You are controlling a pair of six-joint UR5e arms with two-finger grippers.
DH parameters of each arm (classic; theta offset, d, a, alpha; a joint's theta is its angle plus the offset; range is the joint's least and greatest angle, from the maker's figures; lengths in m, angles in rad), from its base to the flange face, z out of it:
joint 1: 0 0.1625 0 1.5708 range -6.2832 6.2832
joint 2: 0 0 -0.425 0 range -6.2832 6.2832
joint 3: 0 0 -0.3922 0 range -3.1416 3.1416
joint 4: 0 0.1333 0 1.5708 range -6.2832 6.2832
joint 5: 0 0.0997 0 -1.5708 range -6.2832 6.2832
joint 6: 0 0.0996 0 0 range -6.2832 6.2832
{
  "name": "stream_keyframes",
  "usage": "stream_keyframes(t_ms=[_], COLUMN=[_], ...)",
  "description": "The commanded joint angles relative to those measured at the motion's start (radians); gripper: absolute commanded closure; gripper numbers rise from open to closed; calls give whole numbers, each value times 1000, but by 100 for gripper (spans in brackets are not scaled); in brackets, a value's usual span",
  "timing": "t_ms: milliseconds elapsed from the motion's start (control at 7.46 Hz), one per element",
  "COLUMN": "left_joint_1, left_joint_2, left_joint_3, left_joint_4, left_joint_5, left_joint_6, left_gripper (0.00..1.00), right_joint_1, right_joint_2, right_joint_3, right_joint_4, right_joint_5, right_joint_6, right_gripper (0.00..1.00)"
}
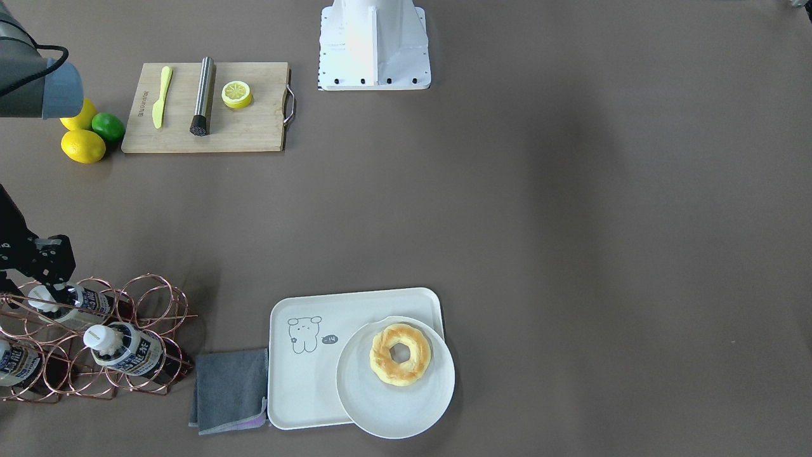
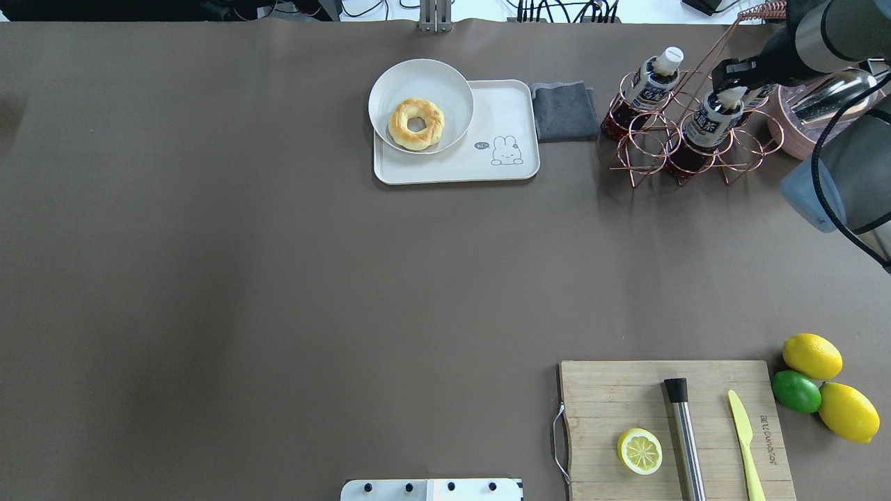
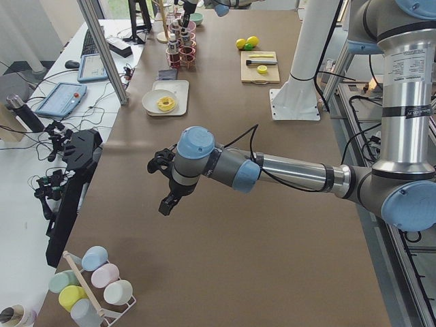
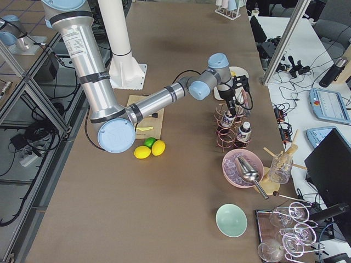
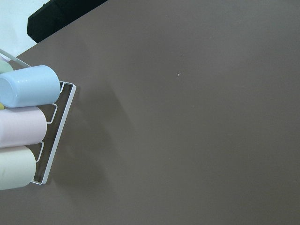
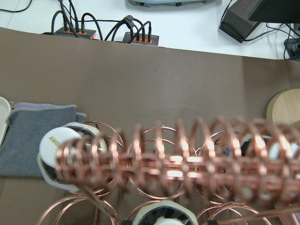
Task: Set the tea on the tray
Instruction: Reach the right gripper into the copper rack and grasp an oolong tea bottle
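Observation:
Three tea bottles with white caps stand in a copper wire rack (image 1: 152, 311): one (image 1: 124, 349) at the front, one (image 1: 79, 301) behind it and one (image 1: 16, 365) at the view's edge. My right gripper (image 1: 56, 279) hovers at the cap of the middle tea bottle (image 2: 710, 122); its fingers look spread and hold nothing. The gripper also shows in the overhead view (image 2: 731, 78). The white tray (image 1: 298, 381) with the bear drawing is bare on the drawing's side. My left gripper (image 3: 167, 187) hangs over bare table far away; I cannot tell whether it is open.
A round plate (image 1: 396, 406) with a doughnut overlaps the tray's other half. A grey cloth (image 1: 231, 387) lies between tray and rack. A cutting board (image 1: 203, 108), lemons and a lime (image 1: 108, 125) sit near the robot. A pink bowl (image 2: 793, 132) stands beside the rack.

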Motion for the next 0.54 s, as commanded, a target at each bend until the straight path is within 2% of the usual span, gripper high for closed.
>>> stream_keyframes(t_ms=[0, 134, 268, 402], left_joint_1=[2, 3, 3, 2], left_joint_2=[0, 0, 1, 0], left_joint_3=[1, 1, 1, 1], left_joint_4=[1, 1, 1, 0], left_joint_5=[0, -2, 0, -6], left_joint_6=[0, 0, 0, 0], left_gripper=[2, 2, 2, 2], right_joint_1=[0, 0, 0, 6], right_joint_2=[5, 5, 5, 14], right_joint_3=[-4, -1, 2, 5], right_joint_4=[0, 0, 2, 0], right_joint_5=[-1, -1, -1, 4], right_joint_6=[0, -2, -15, -20], right_gripper=[48, 93, 100, 100])
